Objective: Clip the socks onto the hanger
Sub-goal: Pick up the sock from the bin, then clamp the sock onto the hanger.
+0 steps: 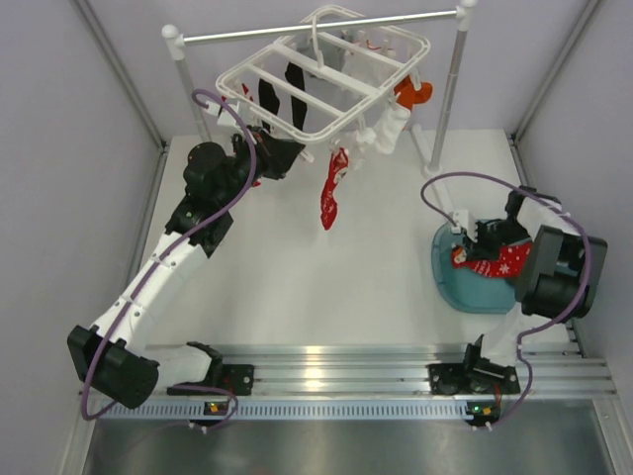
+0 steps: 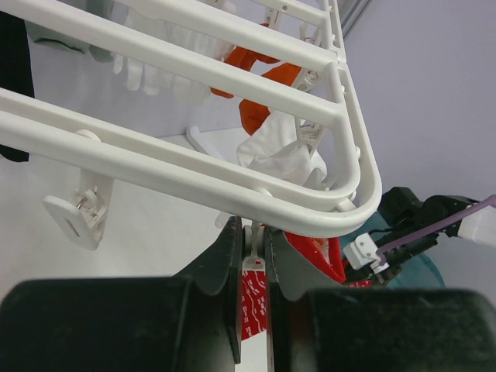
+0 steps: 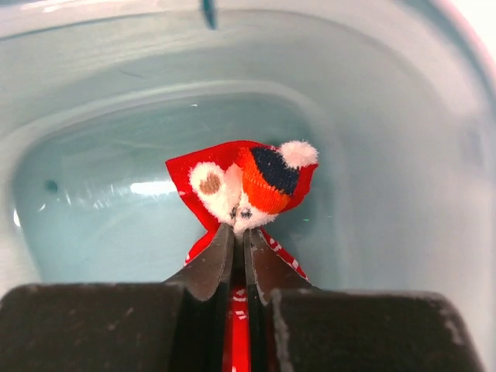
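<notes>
So the right gripper (image 3: 239, 232) is clamped down on a red sock (image 3: 186, 167), pinching it right by the little face with the orange-and-navy hat and white pom-pom. That sock is inside the teal basin (image 3: 116, 116) on the right side of the table (image 1: 297, 277), partly draped toward the rim in the overhead view. Over on the left, the left gripper (image 2: 252, 232) is up under the near corner of the white hanger (image 2: 194, 170), fingers squeezed onto a white clip (image 2: 254, 263) dangling from the frame. There's red patterned fabric in the gap right below that clip, but I can't tell if it's actually being held. A second red sock (image 1: 334, 193) hangs off the front edge of the hanger just to the right of that gripper. Two dark socks (image 1: 269, 94) hang under the left part of the frame, with a white sock (image 1: 391, 129) and an orange sock (image 1: 413, 94) on the right end. The whole hanger hooks over the metal rail (image 1: 396, 20) at the back.
</notes>
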You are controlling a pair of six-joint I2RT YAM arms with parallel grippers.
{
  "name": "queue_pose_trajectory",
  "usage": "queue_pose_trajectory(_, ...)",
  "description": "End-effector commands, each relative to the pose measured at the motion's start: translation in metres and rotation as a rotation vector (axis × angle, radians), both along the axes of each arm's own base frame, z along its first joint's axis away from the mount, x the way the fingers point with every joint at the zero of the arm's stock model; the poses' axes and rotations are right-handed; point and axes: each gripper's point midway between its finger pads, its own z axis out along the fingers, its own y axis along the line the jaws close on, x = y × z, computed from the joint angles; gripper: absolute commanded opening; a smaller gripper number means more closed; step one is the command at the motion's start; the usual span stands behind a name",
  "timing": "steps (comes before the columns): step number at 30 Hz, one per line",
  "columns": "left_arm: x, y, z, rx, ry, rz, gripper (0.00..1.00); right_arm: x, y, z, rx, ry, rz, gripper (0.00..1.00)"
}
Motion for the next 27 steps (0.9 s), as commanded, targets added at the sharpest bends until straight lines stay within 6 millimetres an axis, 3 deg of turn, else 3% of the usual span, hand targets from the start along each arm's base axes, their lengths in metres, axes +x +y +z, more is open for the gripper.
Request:
queue_pose_trajectory(1,0.001,0.002,0.015,-0.010,-0.035,0.011,0.00,0.018,0.003,0.077,0.104,-0.172,-0.046,0.00)
queue_pose_trajectory(5,-0.001,0.003,0.017,-0.012,-0.043,0.010,0.00,0.013,0.031,0.153,0.250,-0.273,-0.043,0.00)
queue_pose_trajectory(9,-0.002,0.003,0.021,-0.018,-0.054,0.007,0.00,0.007,0.070,0.212,0.384,-0.343,-0.030,0.00)
queue_pose_trajectory(12,-0.002,0.002,0.024,-0.021,-0.059,0.005,0.00,-0.001,0.108,0.260,0.518,-0.410,0.005,0.00)
queue_pose_trajectory(14,-0.001,0.001,0.026,-0.025,-0.062,0.002,0.00,-0.005,0.127,0.276,0.577,-0.423,0.021,0.00)
queue_pose_trajectory(15,-0.001,0.001,0.026,-0.024,-0.061,0.002,0.00,-0.007,0.145,0.296,0.622,-0.453,0.042,0.00)
queue_pose_trajectory(16,-0.001,0.001,0.026,-0.024,-0.062,0.000,0.00,-0.010,0.156,0.304,0.659,-0.456,0.057,0.00)
queue_pose_trajectory(17,-0.001,0.001,0.027,-0.026,-0.065,0.002,0.00,-0.012,0.167,0.301,0.687,-0.431,0.053,0.00)
queue_pose_trajectory(18,-0.001,0.001,0.027,-0.027,-0.064,0.000,0.00,-0.029,0.192,0.314,0.750,-0.371,0.056,0.00)
queue_pose_trajectory(19,0.000,0.001,0.027,-0.028,-0.063,0.000,0.00,-0.016,0.202,0.321,0.779,-0.453,0.079,0.00)
queue_pose_trajectory(20,0.000,0.001,0.027,-0.029,-0.064,0.000,0.00,-0.028,0.226,0.329,0.850,-0.381,0.073,0.00)
queue_pose_trajectory(21,0.001,0.000,0.026,-0.029,-0.061,0.000,0.00,-0.034,0.237,0.339,0.886,-0.406,0.090,0.00)
queue_pose_trajectory(22,0.001,0.000,0.026,-0.032,-0.058,-0.001,0.00,-0.027,0.248,0.348,0.919,-0.481,0.100,0.00)
queue_pose_trajectory(23,0.001,-0.001,0.025,-0.034,-0.055,-0.003,0.00,-0.042,0.270,0.350,0.961,-0.421,0.131,0.00)
queue_pose_trajectory(25,0.001,-0.001,0.026,-0.040,-0.054,-0.005,0.00,-0.036,0.291,0.353,0.995,-0.392,0.110,0.00)
queue_pose_trajectory(26,0.001,-0.002,0.026,-0.041,-0.053,-0.008,0.00,-0.044,0.307,0.362,1.044,-0.358,0.125,0.00)
queue_pose_trajectory(27,0.001,-0.002,0.028,-0.044,-0.057,-0.008,0.00,-0.033,0.316,0.359,1.061,-0.345,0.091,0.00)
